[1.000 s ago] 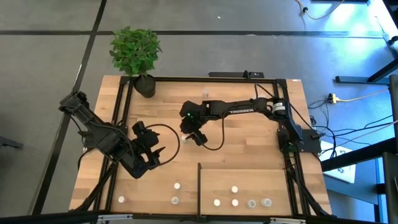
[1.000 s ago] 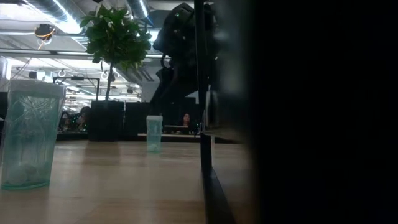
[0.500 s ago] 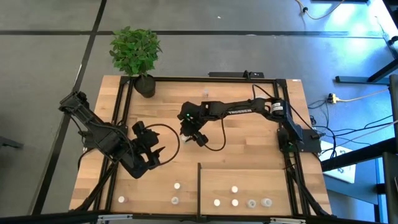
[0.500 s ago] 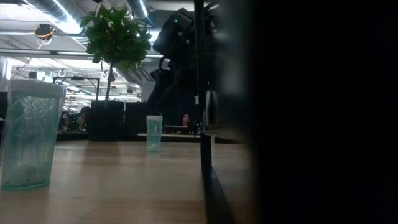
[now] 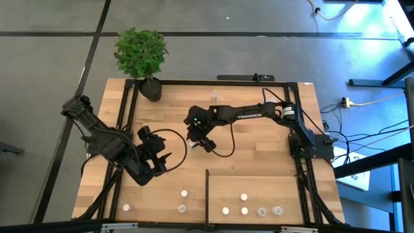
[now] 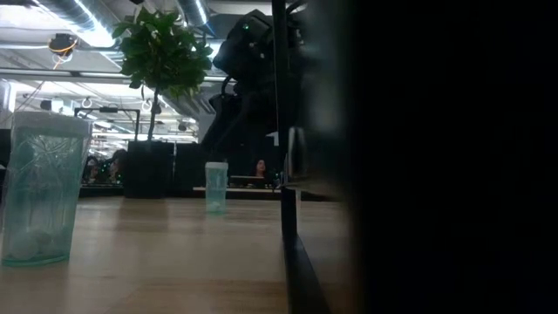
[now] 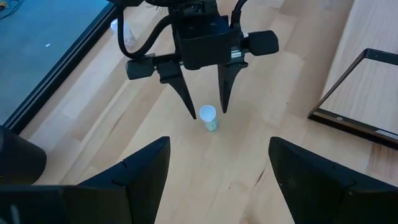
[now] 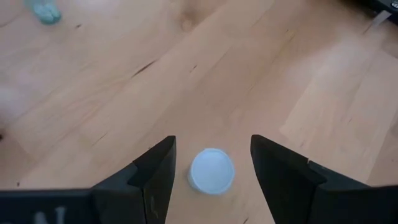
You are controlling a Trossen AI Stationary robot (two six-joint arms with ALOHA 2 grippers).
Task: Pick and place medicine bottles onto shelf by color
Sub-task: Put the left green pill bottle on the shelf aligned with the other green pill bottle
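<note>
**Inspector A:** What is recorded of the working pincer?

**Inspector B:** The right gripper is seen poised above the tabletop, fingers parted and nothing held. A white-capped bottle stands upright between the two fingertips, a clear gap being left on either side. In the left wrist view the same bottle is found directly under the pincer, its cap level with the tips.

**Inspector A:** And the other arm?

**Inspector B:** The left gripper is held back to the left of the bottle, its fingers spread wide and empty; it is judged to be waiting.

**Inspector A:** Where is the shelf relative to the pincer?

**Inspector B:** The shelf lies well apart, towards the front edge of the table, with several bottles already stood on it. Other bottles remain on the planks beside it.

**Inspector A:** What is advised for the step in hand?

**Inspector B:** A grasp is judged to be the step. The pincer should be lowered straight, so that the body below the cap is taken, not the cap alone. The bottle should be kept centred, since a tip touching first would likely topple it. Closure should be gentle and the lift vertical
</note>
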